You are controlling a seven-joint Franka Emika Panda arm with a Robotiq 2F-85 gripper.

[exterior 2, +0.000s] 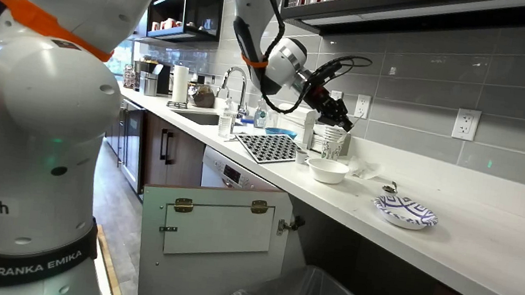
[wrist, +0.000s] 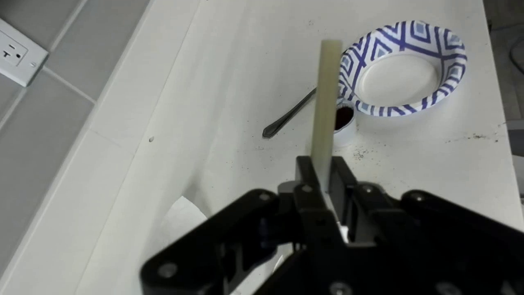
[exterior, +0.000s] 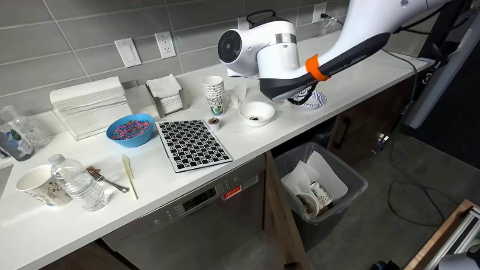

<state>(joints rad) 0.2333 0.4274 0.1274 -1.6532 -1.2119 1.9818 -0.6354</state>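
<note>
My gripper [wrist: 324, 174] is shut on a pale, flat stick [wrist: 326, 98], which points away from the fingers above the counter. In an exterior view the gripper [exterior 2: 348, 124] is above the counter, and there it appears just over the stack of paper cups [exterior 2: 331, 148]; its exact distance from them is unclear. Beyond the stick in the wrist view are a blue-and-white patterned bowl [wrist: 453, 67], a small white cup [wrist: 347, 134] with dark red contents, and a metal utensil handle [wrist: 284, 121]. In an exterior view the arm hides the gripper.
A white bowl [exterior: 245, 117], a small cup [exterior: 214, 126], a checkered board [exterior: 193, 144] and a blue bowl [exterior: 135, 141] of colored bits stand along the counter. Crumpled white paper [exterior 2: 365, 168] lies by the wall. Below are an open cabinet door [exterior 2: 216, 234] and a trash bin [exterior: 358, 187].
</note>
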